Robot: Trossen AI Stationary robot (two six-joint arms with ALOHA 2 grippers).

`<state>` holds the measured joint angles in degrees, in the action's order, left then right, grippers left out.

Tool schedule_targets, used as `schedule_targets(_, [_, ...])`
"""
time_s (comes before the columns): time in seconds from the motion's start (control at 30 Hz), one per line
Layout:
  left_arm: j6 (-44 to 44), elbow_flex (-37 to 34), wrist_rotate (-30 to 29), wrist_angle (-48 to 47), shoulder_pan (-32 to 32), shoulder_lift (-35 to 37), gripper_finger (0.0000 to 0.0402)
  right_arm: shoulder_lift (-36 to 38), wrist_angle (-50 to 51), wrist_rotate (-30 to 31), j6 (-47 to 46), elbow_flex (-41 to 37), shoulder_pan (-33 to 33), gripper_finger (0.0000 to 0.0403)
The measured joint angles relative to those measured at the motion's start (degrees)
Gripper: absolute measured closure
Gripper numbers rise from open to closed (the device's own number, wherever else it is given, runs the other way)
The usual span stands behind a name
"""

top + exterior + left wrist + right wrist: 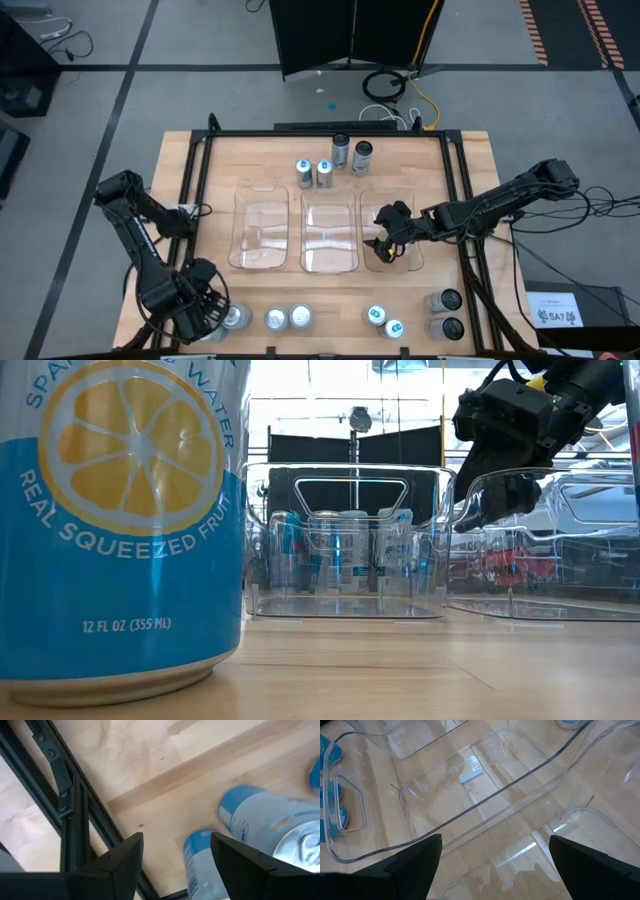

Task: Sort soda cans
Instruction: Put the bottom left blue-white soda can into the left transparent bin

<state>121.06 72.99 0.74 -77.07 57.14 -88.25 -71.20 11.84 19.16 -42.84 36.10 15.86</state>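
Soda cans stand upright in groups on the wooden table. At the far side are two blue-topped cans (313,173) and two dark ones (351,154). Along the near edge are silver-topped cans (287,318), blue-marked ones (385,321) and dark ones (446,313). My left gripper (207,308) points down at the near left corner, open, beside the leftmost silver-topped can (236,318). In the left wrist view a blue-and-white can (197,865) shows between its fingers. My right gripper (385,248) hangs open over the right clear bin (408,262) with nothing between its fingers (420,865). My left gripper stands open around the blue-and-white can's side (192,870), coming from above. A gap shows between the can and one finger (125,857). The other finger (235,862) covers the can's far side, so I cannot tell whether it touches.
Three clear bins (330,262) stand side by side mid-table, all without cans. A black frame rail (75,815) runs along the table's left edge close to my left gripper. One can (120,520) fills the left of the low view. Bare wood lies between bins and near cans.
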Motion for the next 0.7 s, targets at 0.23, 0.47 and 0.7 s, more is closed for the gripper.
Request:
schedule_targets(0.23, [-0.21,0.00,-1.34,0.03,-1.66,0.00,0.0159,0.00,0.00,0.00,-0.01,0.00,0.00,0.0041])
schedule_targets(0.47, [-1.59,0.00,-2.48,0.05,-2.09,0.00,0.0159,0.00,0.02,0.00,-0.01,0.00,0.00,0.0041])
schedule_targets(0.7, [-1.99,0.00,-6.98,1.73,-2.07,0.00,0.0155,-0.02,0.00,0.00,-0.01,0.00,0.00,0.0041])
